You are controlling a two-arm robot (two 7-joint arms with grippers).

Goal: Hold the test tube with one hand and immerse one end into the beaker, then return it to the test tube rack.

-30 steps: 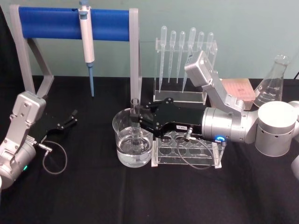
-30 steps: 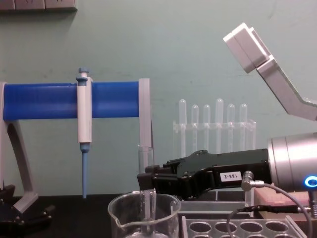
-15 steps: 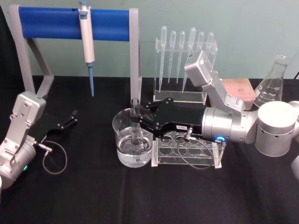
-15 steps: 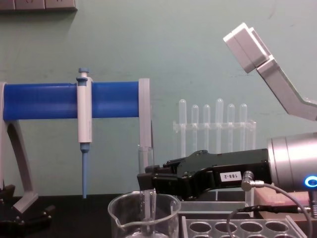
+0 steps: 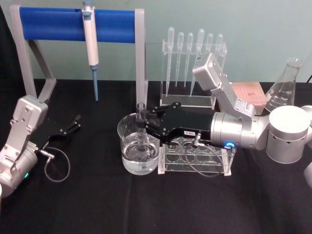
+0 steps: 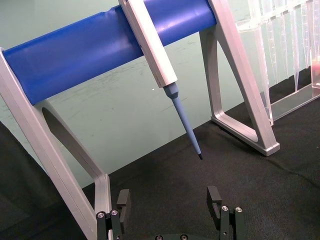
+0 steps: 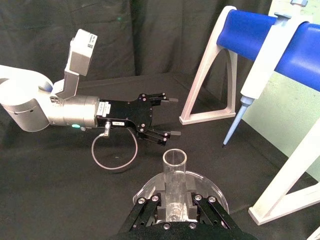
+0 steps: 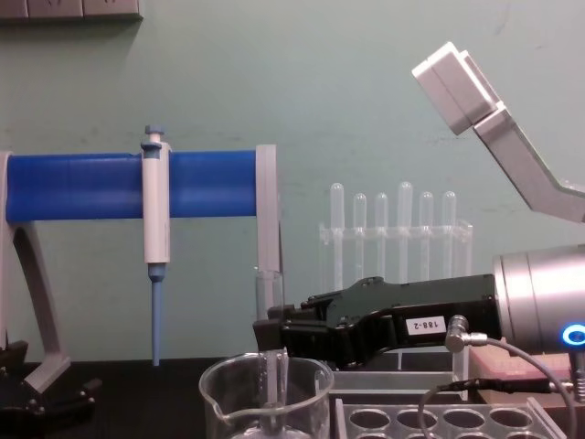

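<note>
My right gripper (image 5: 142, 123) is shut on the clear test tube (image 5: 141, 131), which stands upright with its lower end inside the wide glass beaker (image 5: 138, 144) that holds clear liquid. From the chest, the test tube (image 8: 268, 302) rises above the black gripper (image 8: 271, 334) and dips into the beaker (image 8: 265, 401). The right wrist view looks down on the tube's open rim (image 7: 175, 165) between the fingers, with the beaker (image 7: 215, 192) below. My left gripper (image 5: 74, 123) rests open on the black table at the left, also seen as the left gripper (image 6: 169, 205) and far off as the left gripper (image 7: 167, 116).
A clear rack with round holes (image 5: 197, 157) stands right beside the beaker under my right wrist. A blue-barred stand (image 5: 78, 24) holding a white-and-blue pipettor (image 5: 91, 46) is at the back left. Behind are a pipette rack (image 5: 193, 66), a pink box (image 5: 248, 93) and a conical flask (image 5: 285, 87).
</note>
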